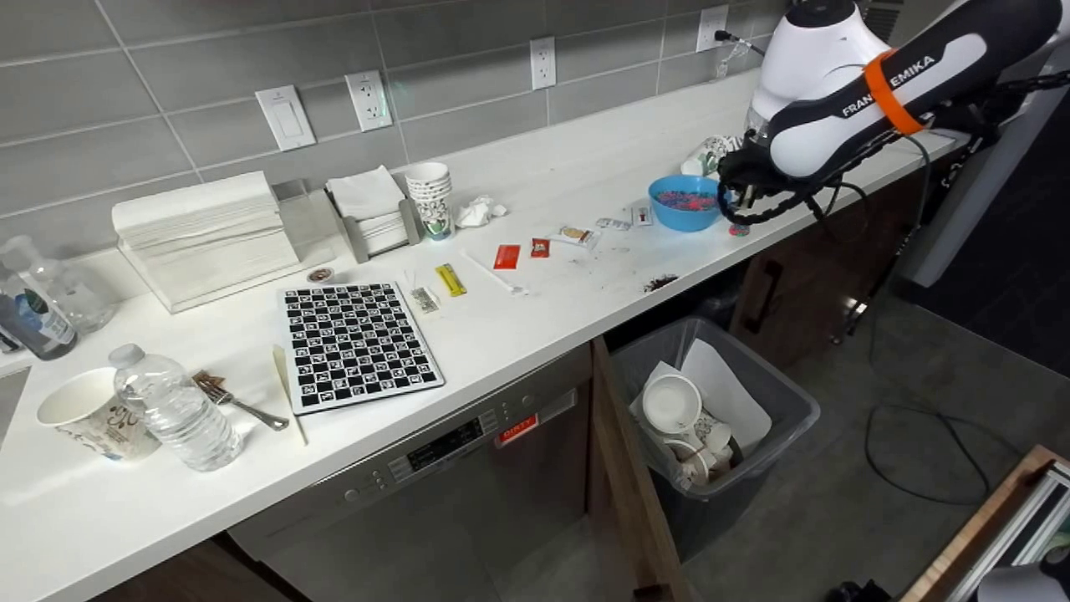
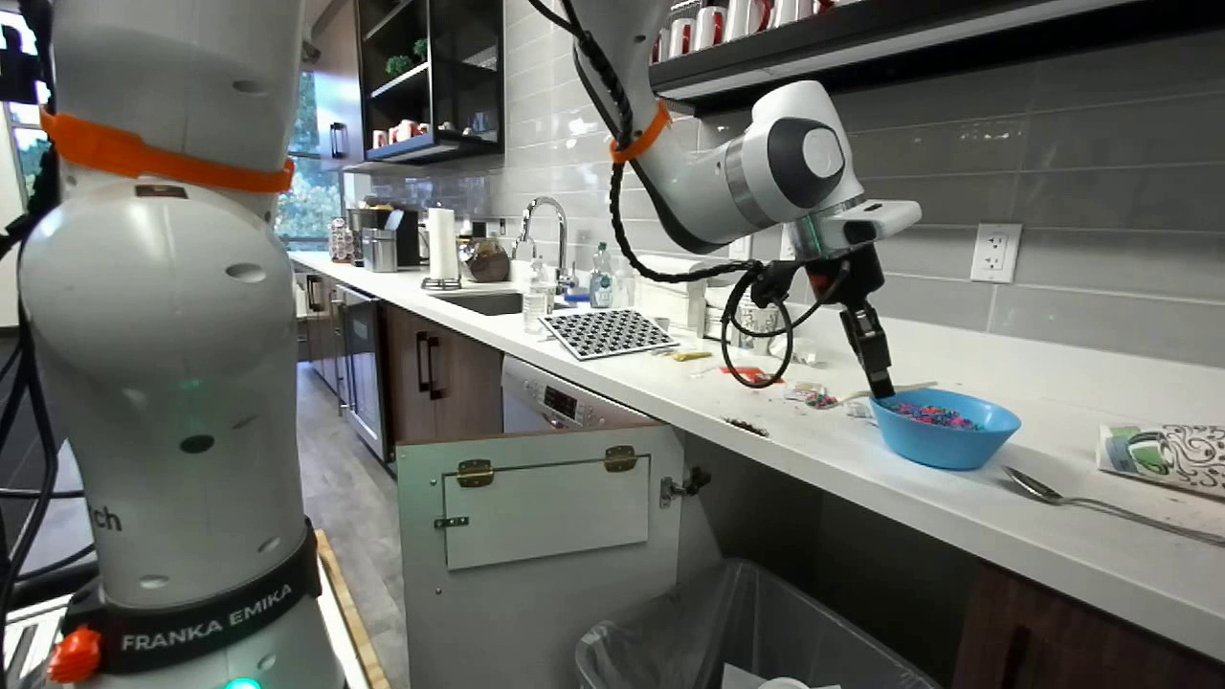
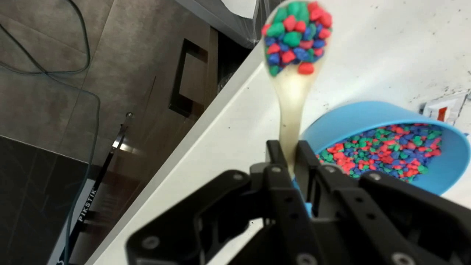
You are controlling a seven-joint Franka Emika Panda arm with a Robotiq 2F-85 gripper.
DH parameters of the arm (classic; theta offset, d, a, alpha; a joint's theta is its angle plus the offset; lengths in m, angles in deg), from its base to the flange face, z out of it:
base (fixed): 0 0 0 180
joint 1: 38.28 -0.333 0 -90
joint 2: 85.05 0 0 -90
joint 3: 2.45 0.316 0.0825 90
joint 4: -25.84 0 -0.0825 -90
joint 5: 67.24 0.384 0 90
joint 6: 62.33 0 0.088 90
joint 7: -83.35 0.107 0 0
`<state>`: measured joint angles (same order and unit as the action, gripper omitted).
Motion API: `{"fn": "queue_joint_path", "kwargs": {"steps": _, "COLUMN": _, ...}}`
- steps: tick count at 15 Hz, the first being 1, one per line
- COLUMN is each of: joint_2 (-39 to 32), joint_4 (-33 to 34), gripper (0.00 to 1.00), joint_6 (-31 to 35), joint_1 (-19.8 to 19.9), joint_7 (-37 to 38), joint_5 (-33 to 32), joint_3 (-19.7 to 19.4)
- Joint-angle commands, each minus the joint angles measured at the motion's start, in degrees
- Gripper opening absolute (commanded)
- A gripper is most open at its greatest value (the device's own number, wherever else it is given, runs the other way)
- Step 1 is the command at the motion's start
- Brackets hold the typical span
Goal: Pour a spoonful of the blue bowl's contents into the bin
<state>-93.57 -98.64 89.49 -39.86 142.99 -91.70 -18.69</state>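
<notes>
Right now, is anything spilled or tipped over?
Yes: dark crumbs lie loose near the front of the counter, like a spill. A patterned cup lies sideways beside the blue bowl; cups usually stand.

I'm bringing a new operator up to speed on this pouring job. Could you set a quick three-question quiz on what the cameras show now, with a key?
1. True or false: the gripper grips a pale spoon loaded with coloured pebbles.

2. Fill in the missing word: in height, the rim of the bin stands ... than the counter.

3. Multiple choice: where does the metal spoon lie? A, in the bin. B, on the counter beside the blue bowl. C, inside that bowl.

Key: 1. True. 2. Lower. 3. B.
</notes>
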Motion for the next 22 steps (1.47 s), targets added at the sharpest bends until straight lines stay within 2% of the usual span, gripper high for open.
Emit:
{"fn": "queue_joint_path", "kwargs": {"steps": 1, "joint_2": 2.7, "joint_4": -3.0, "gripper": 0.03, "joint_6": 0.6, "joint_1": 0.4, "joint_7": 3.5, "joint_5": -6.8, "joint_3": 1.0}}
{"fn": "queue_joint_path", "kwargs": {"steps": 7, "joint_2": 4.2, "joint_4": -3.2, "gripper": 0.03, "joint_6": -2.2, "joint_1": 0.7, "joint_7": 8.2, "joint_5": -16.8, "joint_3": 3.1}}
{"fn": "queue_joint_path", "kwargs": {"steps": 11, "joint_2": 4.7, "joint_4": -2.9, "gripper": 0.03, "joint_6": -5.4, "joint_1": 1.1, "joint_7": 9.8, "joint_5": -20.9, "joint_3": 5.0}}
{"fn": "queue_joint_path", "kwargs": {"steps": 17, "joint_2": 4.4, "joint_4": -1.6, "gripper": 0.03, "joint_6": -15.5, "joint_1": 0.8, "joint_7": 14.1, "joint_5": -26.9, "joint_3": 8.0}}
{"fn": "queue_joint_path", "kwargs": {"steps": 22, "joint_2": 4.0, "joint_4": -1.0, "gripper": 0.03, "joint_6": -21.5, "joint_1": 0.9, "joint_7": 15.4, "joint_5": -28.5, "joint_3": 10.2}}
